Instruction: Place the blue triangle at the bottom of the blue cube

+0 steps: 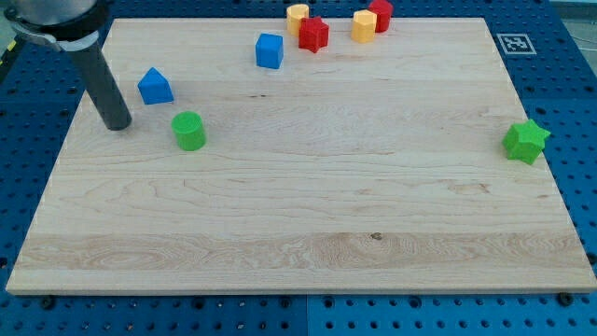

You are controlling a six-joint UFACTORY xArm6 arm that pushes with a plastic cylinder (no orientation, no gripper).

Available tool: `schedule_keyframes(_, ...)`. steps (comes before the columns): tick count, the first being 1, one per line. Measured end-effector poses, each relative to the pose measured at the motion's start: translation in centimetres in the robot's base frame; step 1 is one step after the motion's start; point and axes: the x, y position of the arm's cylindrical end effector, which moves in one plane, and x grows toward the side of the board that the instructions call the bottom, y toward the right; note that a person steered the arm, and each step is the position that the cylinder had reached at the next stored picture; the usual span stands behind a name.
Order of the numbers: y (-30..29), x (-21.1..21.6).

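Tip [118,125] sits bare, touching nothing, just left-below the blue triangle [155,87]. Light, slidey little block; I'd nudge its left face toward the blue cube [270,50].

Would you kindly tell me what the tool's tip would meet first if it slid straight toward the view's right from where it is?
Most likely the green cylinder: my tip sits just to its left, at about the same height. The blue triangle lies above that line, though depth is uncertain.
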Motion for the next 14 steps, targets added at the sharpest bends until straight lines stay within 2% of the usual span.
schedule_keyframes(3,0.1,-3.0)
schedule_keyframes(5,3.9,-3.9)
schedule_keyframes(6,4.6,-6.4)
schedule_keyframes(8,4.7,-15.0)
schedule_keyframes(9,4.9,-17.6)
schedule_keyframes(10,5.8,-17.1)
schedule_keyframes(14,-4.4,-16.4)
